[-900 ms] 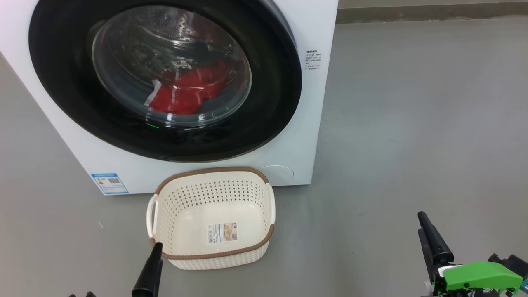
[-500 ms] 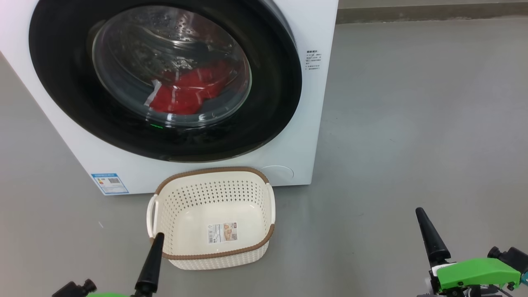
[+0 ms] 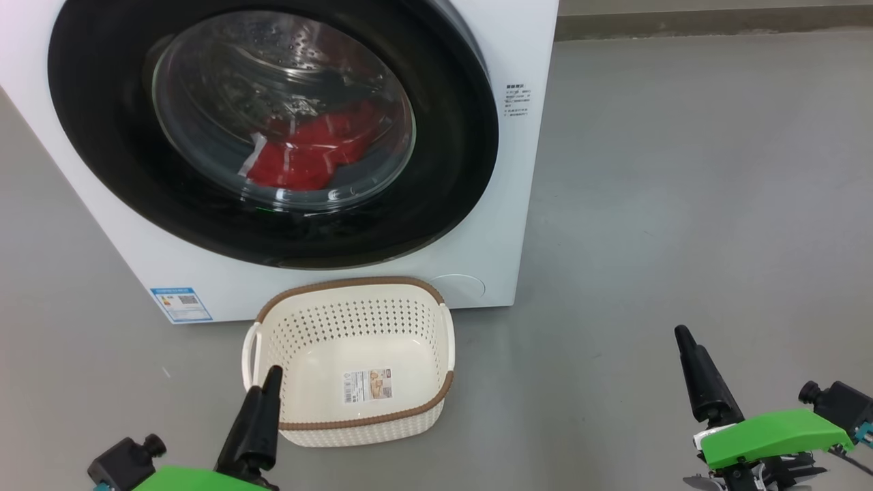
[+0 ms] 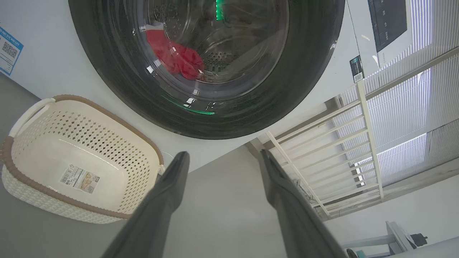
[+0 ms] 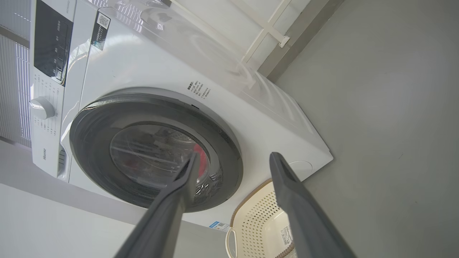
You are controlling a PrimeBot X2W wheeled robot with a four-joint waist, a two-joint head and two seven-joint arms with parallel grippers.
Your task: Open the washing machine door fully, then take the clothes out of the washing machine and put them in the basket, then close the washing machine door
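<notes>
Nothing done yet: door (image 3: 102, 136), upper left, not open; clothes (image 3: 307, 153) inside; basket (image 3: 354, 281) empty. Left gripper (image 4: 225, 153) and right gripper (image 5: 235, 155) gape, empty.

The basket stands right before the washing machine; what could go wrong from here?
1. The left gripper, open, hangs close to the basket, at its near corner; reaching forward, it might push the basket away.
2. The basket sits just below the washing machine door; the swinging door or an arm could perhaps catch its rim.
3. The clothes look small against the roomy basket, but part may still fall on the floor.
</notes>
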